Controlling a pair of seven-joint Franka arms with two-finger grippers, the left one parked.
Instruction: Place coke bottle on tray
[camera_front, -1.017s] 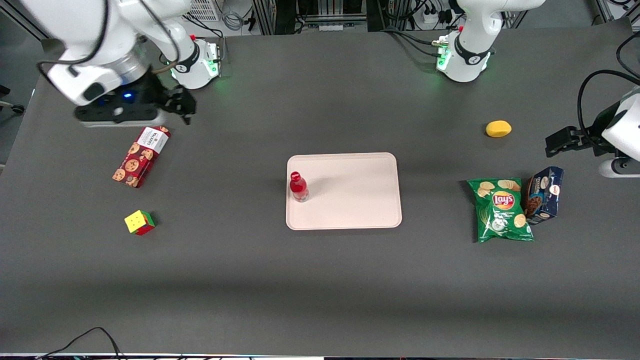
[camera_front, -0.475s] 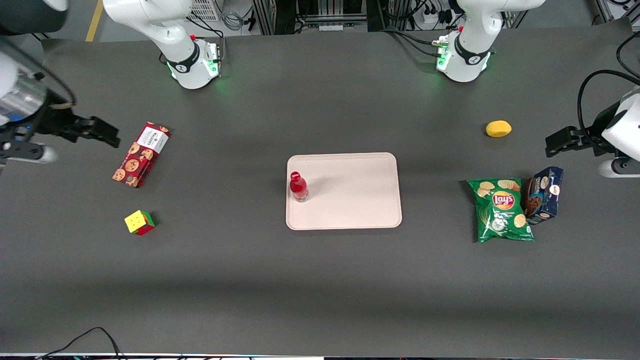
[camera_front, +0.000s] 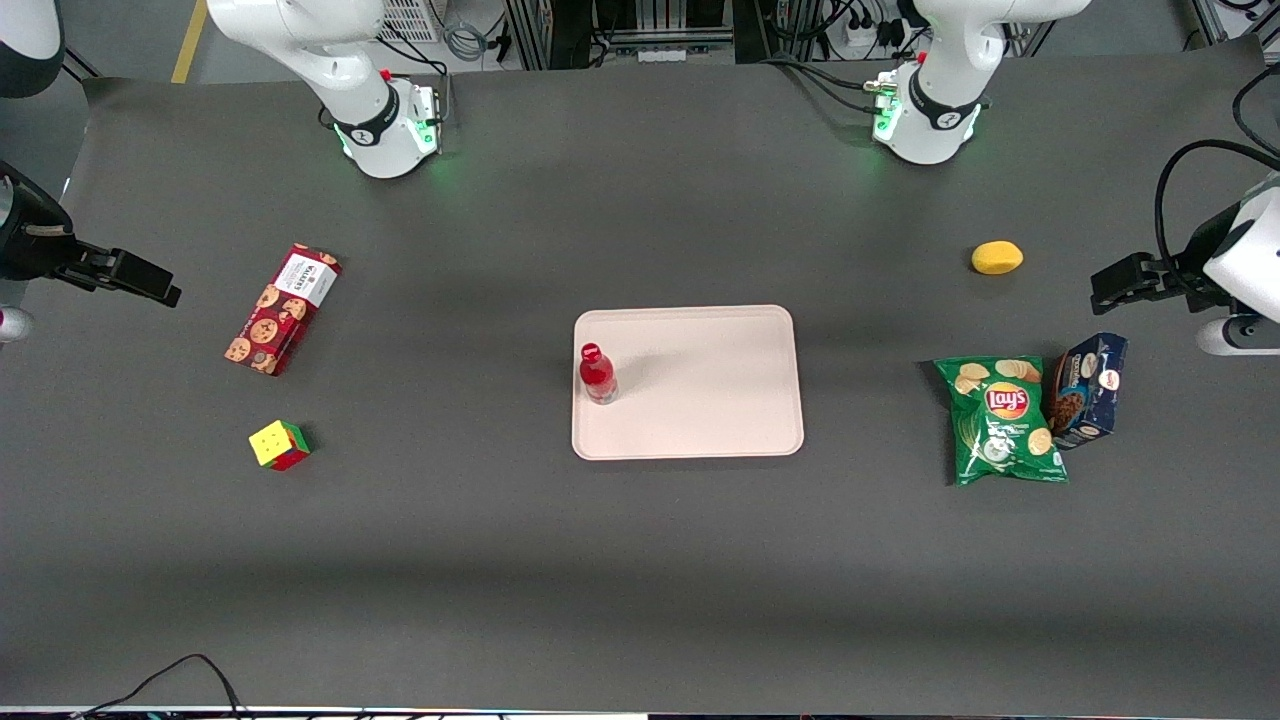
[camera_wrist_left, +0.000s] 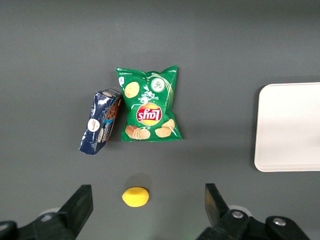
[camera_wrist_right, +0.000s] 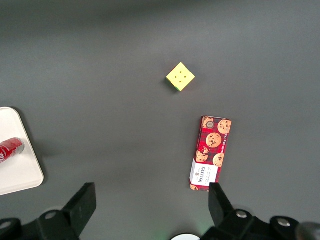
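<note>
The coke bottle (camera_front: 597, 373), slim and red with a clear bottom and a red cap, stands upright on the tray (camera_front: 700, 400), close to the tray's rim toward the working arm's end of the table. The tray is a large flat pinkish-beige rectangle at the table's middle. My gripper (camera_front: 165, 290) hangs high over the table's edge at the working arm's end, well away from the bottle, open with nothing between its fingers. In the right wrist view the gripper (camera_wrist_right: 151, 197) frames bare table, with the coke bottle (camera_wrist_right: 10, 150) and a corner of the tray (camera_wrist_right: 20, 172) at the view's border.
A long red cookie box (camera_front: 283, 310) lies between my gripper and the tray, with a colour cube (camera_front: 279, 445) nearer the front camera. Toward the parked arm's end lie a green chips bag (camera_front: 1003, 420), a blue box (camera_front: 1088, 390) and a yellow lemon-like fruit (camera_front: 997, 257).
My arm has swung from above the cookie box outward to the table's edge at the working arm's end. The bottle and tray have not moved.
</note>
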